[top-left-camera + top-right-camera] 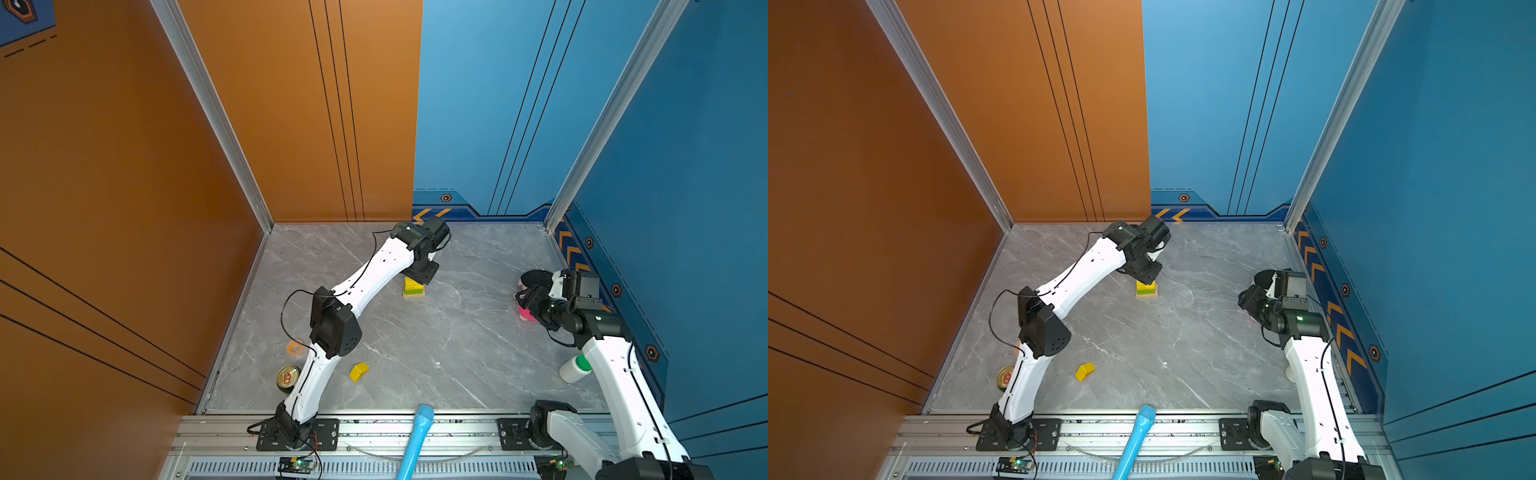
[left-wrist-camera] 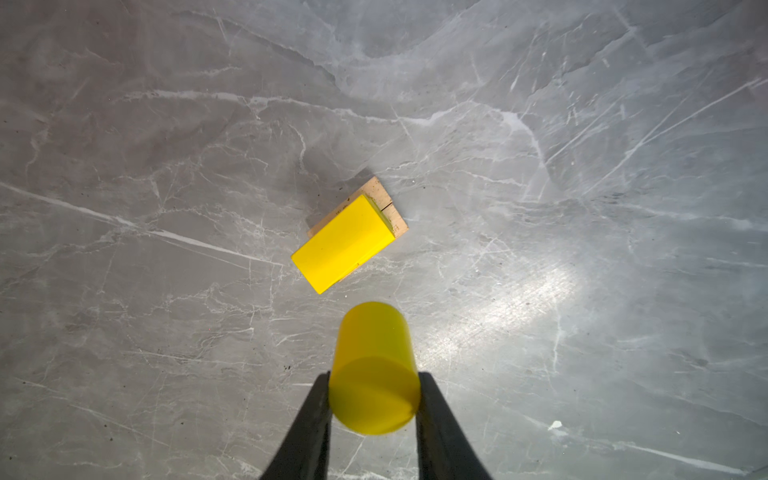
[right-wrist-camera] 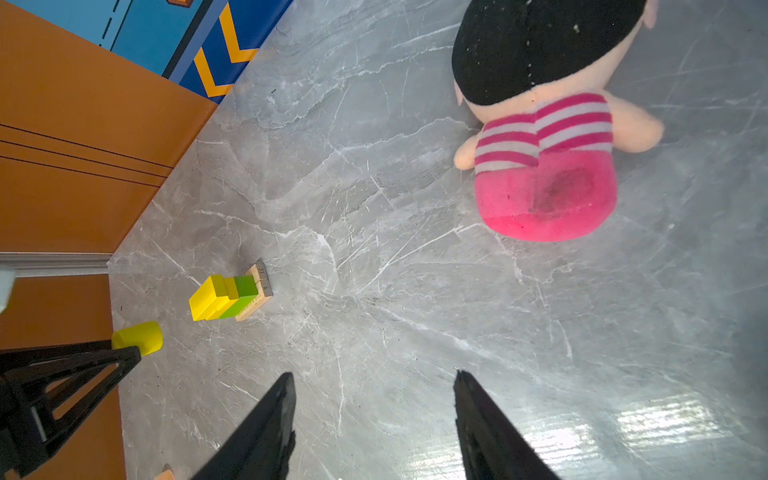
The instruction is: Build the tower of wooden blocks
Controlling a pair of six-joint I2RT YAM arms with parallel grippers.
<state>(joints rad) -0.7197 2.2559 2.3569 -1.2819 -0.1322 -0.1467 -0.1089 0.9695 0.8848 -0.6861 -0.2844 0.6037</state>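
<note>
The tower [image 1: 413, 289] [image 1: 1146, 289] stands mid-table: tan planks at the base, a green layer, yellow pieces on top. From above, in the left wrist view, its top yellow bar [image 2: 345, 245] covers most of the planks. My left gripper [image 2: 374, 378] is shut on a yellow cylinder [image 2: 374, 365] [image 3: 139, 336], held above the tower's top and a little to one side. A loose yellow block [image 1: 358, 371] [image 1: 1085, 371] lies near the table's front. My right gripper [image 3: 374, 374] is open and empty at the right side, over bare table.
A plush doll [image 3: 544, 158] lies by the right gripper. A drink can [image 1: 287, 377] and a small orange ring [image 1: 295, 347] sit near the left arm's base. A white bottle with a green cap [image 1: 575, 368] stands beside the right arm. A blue tube [image 1: 417, 440] crosses the front rail.
</note>
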